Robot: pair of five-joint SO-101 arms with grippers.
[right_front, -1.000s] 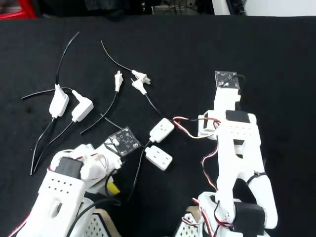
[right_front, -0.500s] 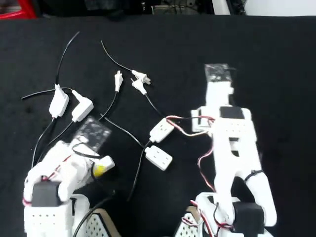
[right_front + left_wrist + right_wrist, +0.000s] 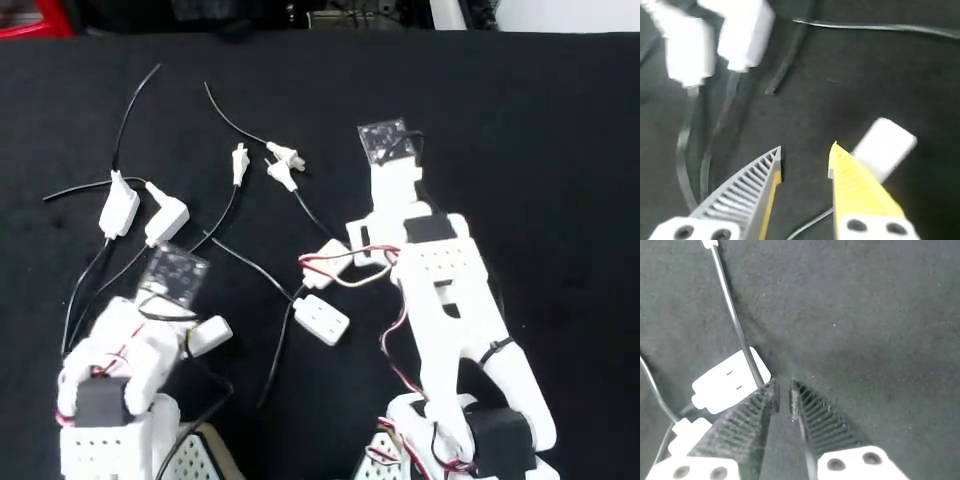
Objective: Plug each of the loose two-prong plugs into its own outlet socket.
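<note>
Looking down over the black table [image 3: 560, 110], three small two-prong plugs lie loose in the upper middle of the frame: one small plug [image 3: 239, 161] by itself, and just to its right an upper plug [image 3: 285, 153] and a lower plug [image 3: 283, 175] close together. None is seated in a socket. Two white outlet sockets, each with a plug [image 3: 118, 208] seated in it, lie side by side at middle left, with black cables [image 3: 85, 285] trailing toward the lower left. Two more outlet sockets sit near frame centre. The upper socket [image 3: 333, 250] is partly crossed by red and white wires [image 3: 345, 278] from the right arm [image 3: 440, 290], and the lower socket [image 3: 322, 318] lies just below it, apart from that arm. The left arm [image 3: 110, 370] stands at lower left, below the filled sockets. Its wrist camera shows the left gripper [image 3: 805, 149] with grey and yellow fingers parted and nothing between them, hovering over bare cloth. The two filled sockets [image 3: 715, 40] lie beyond the tips, and a blurred white block [image 3: 885, 146] lies near the yellow finger. The right gripper [image 3: 783, 386] has its fingers drawn almost together, leaving a thin slit with nothing gripped. A socket [image 3: 727, 382] lies just beside one fingertip, and a black cable [image 3: 732, 310] runs across that socket.
</note>
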